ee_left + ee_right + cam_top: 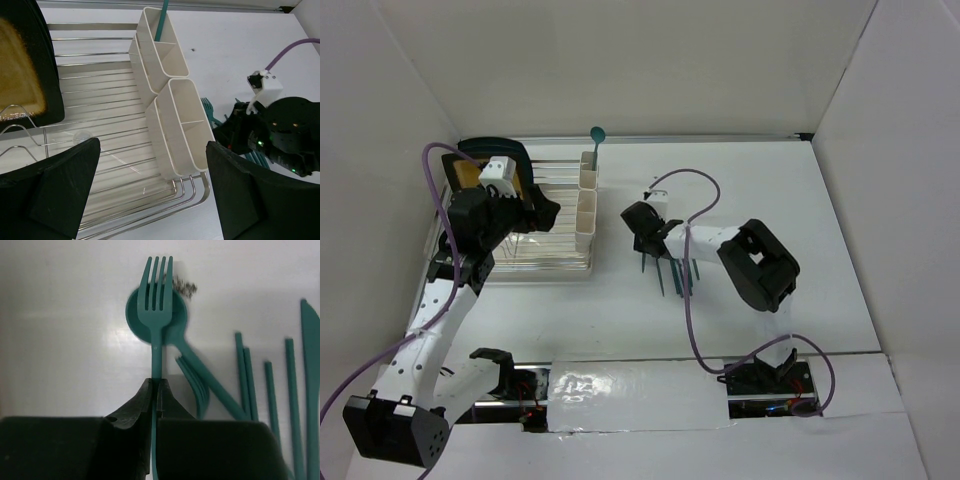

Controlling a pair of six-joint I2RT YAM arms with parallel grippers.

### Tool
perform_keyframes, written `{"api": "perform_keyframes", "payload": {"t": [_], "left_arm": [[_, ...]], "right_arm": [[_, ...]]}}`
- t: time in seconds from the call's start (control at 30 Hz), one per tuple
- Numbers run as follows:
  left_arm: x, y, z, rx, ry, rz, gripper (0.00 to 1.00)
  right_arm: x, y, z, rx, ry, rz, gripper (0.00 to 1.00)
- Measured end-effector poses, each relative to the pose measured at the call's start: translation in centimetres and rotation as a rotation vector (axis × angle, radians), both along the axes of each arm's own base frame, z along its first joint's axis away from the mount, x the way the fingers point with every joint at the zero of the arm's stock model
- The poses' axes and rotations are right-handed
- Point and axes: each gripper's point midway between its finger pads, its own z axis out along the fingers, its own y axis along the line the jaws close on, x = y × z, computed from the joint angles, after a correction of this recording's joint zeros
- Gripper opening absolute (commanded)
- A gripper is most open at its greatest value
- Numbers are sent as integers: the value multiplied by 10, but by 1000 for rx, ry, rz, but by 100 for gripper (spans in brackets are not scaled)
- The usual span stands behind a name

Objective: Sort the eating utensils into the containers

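Teal fork [156,315] pinched by its handle in the right gripper [156,385], long axis straight ahead, tines pointing away; left gripper [152,145] spread wide.

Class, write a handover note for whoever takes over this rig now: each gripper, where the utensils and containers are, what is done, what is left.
Left gripper: open, above the containers at the dish rack's edge.
Right gripper: shut on a fork's handle, at the pile on the table.
Done: one spoon stands in the far container.
To do: the held fork, plus a second spoon, a knife and other utensils in the pile.
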Motion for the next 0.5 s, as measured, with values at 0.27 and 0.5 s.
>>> {"api": "perform_keyframes", "payload": {"t": [0.27,0.5], "left_arm": [[1,0,-2,1,4,0,100],[3,-2,-5,0,13,-9,100]], "right_arm": [[-46,-14,72,140,-112,233,0],[-25,1,229,357,-584,458,0]]}}
